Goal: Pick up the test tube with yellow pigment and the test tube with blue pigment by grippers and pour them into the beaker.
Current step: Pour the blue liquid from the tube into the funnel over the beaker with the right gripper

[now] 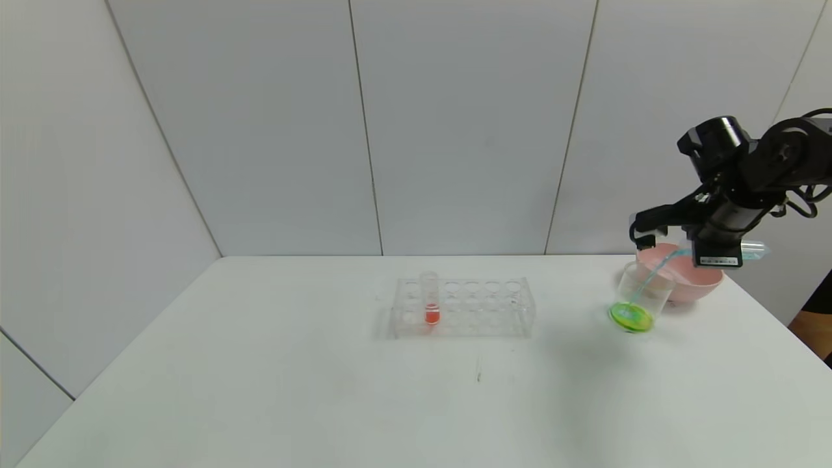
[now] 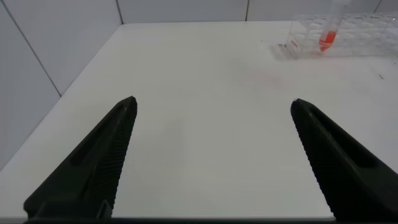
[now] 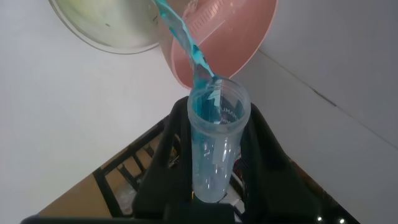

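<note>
My right gripper is shut on the test tube with blue pigment and holds it tilted, mouth down, above the beaker. A thin blue stream runs from the tube into the beaker, whose bottom holds green liquid. In the right wrist view the tube sits between the black fingers, and its stream falls toward the beaker. The test tube with yellow pigment lies in the pink bowl. My left gripper is open and empty over bare table.
A pink bowl stands right behind the beaker, near the table's right edge; it also shows in the right wrist view. A clear tube rack in the table's middle holds a red-tinted tube.
</note>
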